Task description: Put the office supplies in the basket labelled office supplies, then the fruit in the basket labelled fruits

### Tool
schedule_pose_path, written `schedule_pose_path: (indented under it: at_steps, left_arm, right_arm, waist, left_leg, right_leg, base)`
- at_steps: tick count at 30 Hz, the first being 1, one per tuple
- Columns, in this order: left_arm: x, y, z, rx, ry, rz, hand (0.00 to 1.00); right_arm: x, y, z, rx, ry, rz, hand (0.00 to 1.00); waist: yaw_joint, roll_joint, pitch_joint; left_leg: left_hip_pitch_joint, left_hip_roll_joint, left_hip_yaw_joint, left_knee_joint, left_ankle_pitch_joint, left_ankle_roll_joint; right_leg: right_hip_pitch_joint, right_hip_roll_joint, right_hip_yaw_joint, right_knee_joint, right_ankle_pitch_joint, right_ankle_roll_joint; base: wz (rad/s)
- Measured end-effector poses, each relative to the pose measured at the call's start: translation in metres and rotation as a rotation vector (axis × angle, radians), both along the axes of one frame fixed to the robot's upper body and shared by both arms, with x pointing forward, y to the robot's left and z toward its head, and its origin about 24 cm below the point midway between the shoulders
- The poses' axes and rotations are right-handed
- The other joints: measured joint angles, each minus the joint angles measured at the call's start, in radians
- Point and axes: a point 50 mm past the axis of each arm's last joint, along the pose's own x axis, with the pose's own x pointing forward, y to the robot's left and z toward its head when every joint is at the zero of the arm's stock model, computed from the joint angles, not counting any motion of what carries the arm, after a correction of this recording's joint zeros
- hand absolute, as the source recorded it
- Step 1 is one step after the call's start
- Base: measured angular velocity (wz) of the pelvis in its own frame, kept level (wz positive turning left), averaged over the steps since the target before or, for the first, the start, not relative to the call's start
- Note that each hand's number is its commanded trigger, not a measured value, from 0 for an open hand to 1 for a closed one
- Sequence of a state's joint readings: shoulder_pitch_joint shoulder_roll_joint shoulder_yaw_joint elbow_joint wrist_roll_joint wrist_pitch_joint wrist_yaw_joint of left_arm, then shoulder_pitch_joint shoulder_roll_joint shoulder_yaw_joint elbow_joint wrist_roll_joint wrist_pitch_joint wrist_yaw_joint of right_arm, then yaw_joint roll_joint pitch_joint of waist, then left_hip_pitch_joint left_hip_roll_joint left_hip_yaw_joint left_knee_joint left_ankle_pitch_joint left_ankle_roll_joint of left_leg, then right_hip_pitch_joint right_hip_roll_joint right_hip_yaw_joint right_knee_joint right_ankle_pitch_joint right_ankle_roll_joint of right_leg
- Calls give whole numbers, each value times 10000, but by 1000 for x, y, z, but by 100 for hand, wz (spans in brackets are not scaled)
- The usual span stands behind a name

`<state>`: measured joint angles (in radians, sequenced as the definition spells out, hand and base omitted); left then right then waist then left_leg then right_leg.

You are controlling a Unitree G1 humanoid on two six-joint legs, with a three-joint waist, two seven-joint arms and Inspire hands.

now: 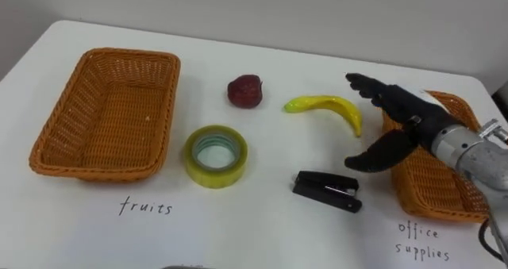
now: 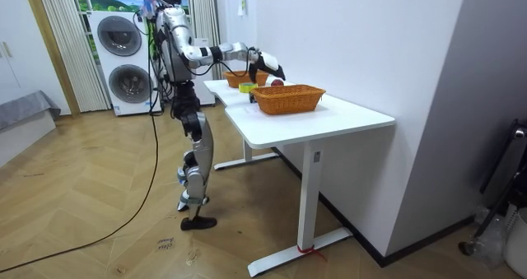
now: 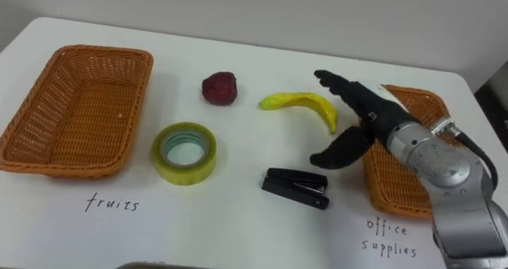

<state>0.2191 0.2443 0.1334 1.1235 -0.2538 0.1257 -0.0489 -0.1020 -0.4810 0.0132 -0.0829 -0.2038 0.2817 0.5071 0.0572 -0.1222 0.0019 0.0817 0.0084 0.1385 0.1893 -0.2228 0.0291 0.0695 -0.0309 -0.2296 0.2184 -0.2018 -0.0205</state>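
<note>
On the white table (image 1: 262,237), the banana (image 1: 329,106) is lying just beside the left rim of the right basket (image 1: 432,191). The black stapler (image 1: 327,191) is lying a little nearer to the robot, also near that basket. Both baskets are looking empty where they are showing, so I judge that the sorting is only beginning.

I cannot tell for sure which of the two things the hand is going for. If it is the banana, the hand should be coming down over the middle of the curve and closing across the narrow body, not on the thin tip. The left basket (image 1: 71,110) is standing well apart, so the carry should be passing high enough over the red fruit (image 1: 244,91) and the tape roll (image 1: 216,174). If it is the stapler, the grasp should be closing on its long sides, because it is low and flat and may be sliding away.

For now the right hand (image 1: 406,120) is hovering between these two things and is holding nothing. Its fingers are stretching straight toward the banana's end, and the thumb is spreading wide below them, toward the stapler. The arm is coming in from the lower right, over the rim of the right basket. In the room view the robot is standing upright at the table's edge and reaching this arm forward.
</note>
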Motion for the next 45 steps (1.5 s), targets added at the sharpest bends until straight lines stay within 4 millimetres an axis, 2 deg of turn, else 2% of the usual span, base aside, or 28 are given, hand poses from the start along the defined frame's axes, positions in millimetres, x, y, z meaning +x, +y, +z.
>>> schedule_pose_path:
  at_steps: [9,17,22,28,35,41,45]
  left_arm:
    - [8,0,0,191,-140,81,0]
    - [11,0,0,296,-156,59,0]
    - [13,0,0,277,-201,-38,0]
    - [13,0,0,288,-200,-35,0]
    - [11,-1,-1,433,11,-120,0]
    - [8,-2,-1,458,92,-13,0]
    - [9,-4,-2,493,112,28,0]
  right_arm:
    - [-3,9,-2,92,439,711,0]
    - [-6,12,-1,120,525,1012,0]
    - [-12,16,-7,361,802,1256,0]
    - [-22,21,-21,463,1457,1517,0]
    - [-23,19,-26,389,1752,1496,0]
    - [-24,15,-34,-53,2138,1324,0]
    - [-25,13,-40,-565,2320,1132,0]
  waist:
    - [281,26,3]
    - [311,78,-57]
    - [334,105,-62]
    - [346,117,-49]
    - [344,139,-27]
    - [338,196,11]
    - [319,298,72]
  left_leg:
    - [-24,2,19,-42,0,1]
    - [-20,0,19,-61,3,3]
    - [-13,3,53,-68,5,4]
    - [-14,2,58,-126,5,5]
    - [-2,-3,48,-108,5,6]
    - [-7,-13,-2,-76,5,8]
    - [-18,-15,-13,-150,5,9]
  right_leg:
    - [-24,21,94,16,23,-5]
    - [-40,23,103,4,23,-5]
    - [-29,29,119,0,23,-5]
    - [-28,31,138,7,24,-4]
    - [-14,26,124,9,25,-2]
    - [-7,17,80,1,28,2]
    - [-16,17,69,1,28,3]
  base:
    - [-1]
    - [0]
    - [0]
    - [-1]
    - [0]
    - [1]
    - [0]
